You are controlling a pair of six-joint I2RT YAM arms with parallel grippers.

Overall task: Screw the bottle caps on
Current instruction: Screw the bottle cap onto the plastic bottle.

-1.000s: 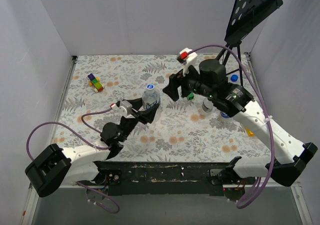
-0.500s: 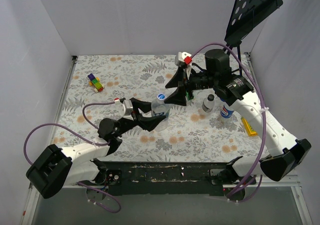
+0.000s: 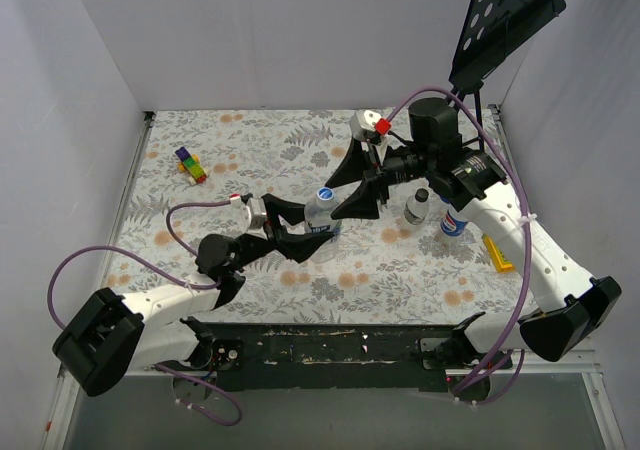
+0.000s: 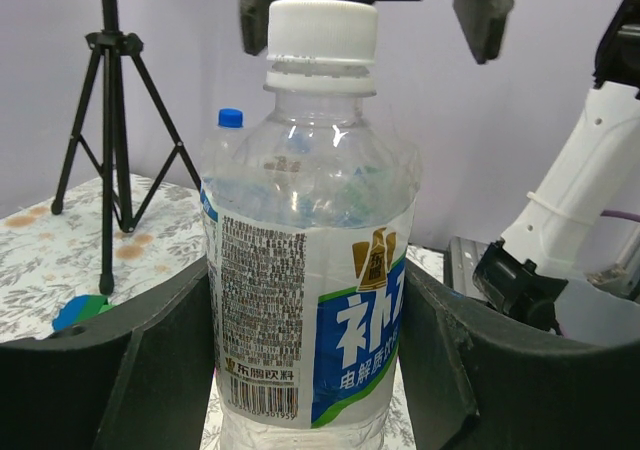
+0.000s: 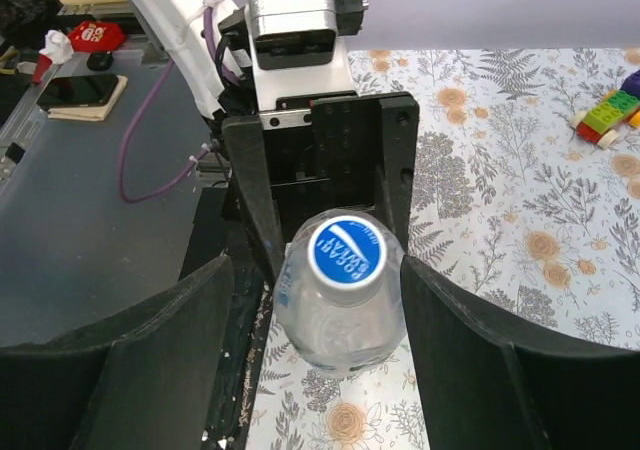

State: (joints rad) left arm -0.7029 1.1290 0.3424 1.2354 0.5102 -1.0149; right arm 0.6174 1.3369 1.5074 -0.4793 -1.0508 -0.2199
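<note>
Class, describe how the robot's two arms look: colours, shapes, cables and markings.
Both the left arm and right arm have white links, black joints and bases, and wide black jaws. A purple cable loops along each, and a small red tab sits by each wrist.

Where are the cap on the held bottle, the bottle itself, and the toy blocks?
bottle cap (image 5: 347,251): right wrist view, centre of its blue printed top.
held bottle (image 4: 330,315): left wrist view, on its blue-and-white label.
toy blocks (image 3: 190,164): top external view, middle of the little stack.
</note>
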